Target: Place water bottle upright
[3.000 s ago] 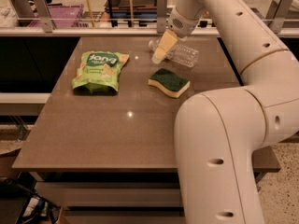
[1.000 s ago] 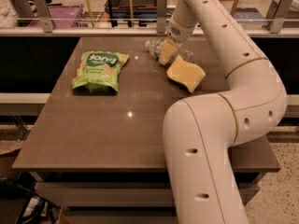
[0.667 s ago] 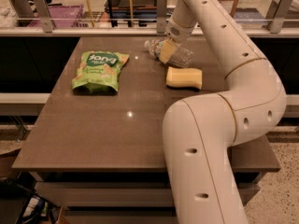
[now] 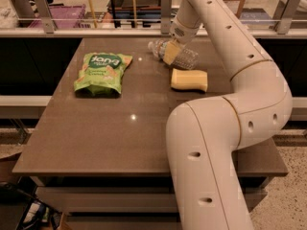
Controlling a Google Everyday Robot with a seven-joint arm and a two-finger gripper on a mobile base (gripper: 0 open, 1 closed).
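Brown table (image 4: pixel 134 138): bottle (image 4: pixel 185 58) lies just beyond sponge (image 4: pixel 189 79), gripper (image 4: pixel 170 51) at its mid, grip can't tell. Prob. light, slick, crushable; hold ribbed body.

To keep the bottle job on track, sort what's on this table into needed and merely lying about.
Job: water bottle, lying on its side near the far edge of the table; gripper, down at the bottle's middle.
Lying about: green snack bag; yellow sponge.

one camera — high on the near side of the table (image 4: pixel 120 143), looking down and across to the far rail (image 4: pixel 96 32); the arm (image 4: pixel 211 143) looms close at right, its gripper (image 4: pixel 171 51) far off at the water bottle (image 4: pixel 186 57).
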